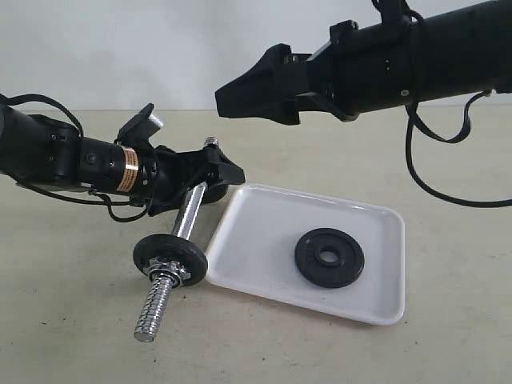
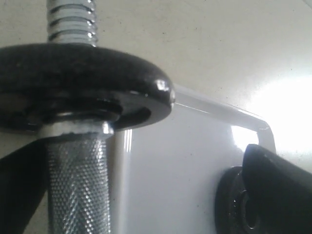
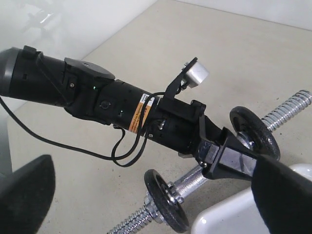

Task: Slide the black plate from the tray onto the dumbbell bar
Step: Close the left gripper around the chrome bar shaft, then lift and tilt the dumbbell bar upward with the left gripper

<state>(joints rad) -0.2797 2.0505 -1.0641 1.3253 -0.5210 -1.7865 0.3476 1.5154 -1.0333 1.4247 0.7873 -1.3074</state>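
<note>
The black plate point(image 1: 329, 258) lies flat in the white tray point(image 1: 264, 232), right of its middle. The dumbbell bar point(image 1: 189, 212) rests on the table along the tray's left edge and carries a small black disc point(image 1: 170, 258) with a nut near its front threaded end. My left gripper point(image 1: 216, 172) is open and straddles the bar's knurled middle point(image 2: 78, 185), which sits close to one finger. The black plate point(image 2: 229, 204) shows partly behind the other finger point(image 2: 278, 190). My right gripper point(image 1: 232, 96) hangs open high above the bar and tray, with nothing between its fingers.
The beige table point(image 1: 72, 320) stretches round the tray and bar. A second black disc point(image 3: 253, 131) sits on the bar's far end. The left arm point(image 3: 97, 97) with its loose cable lies low across the table's left side. A pale wall stands behind.
</note>
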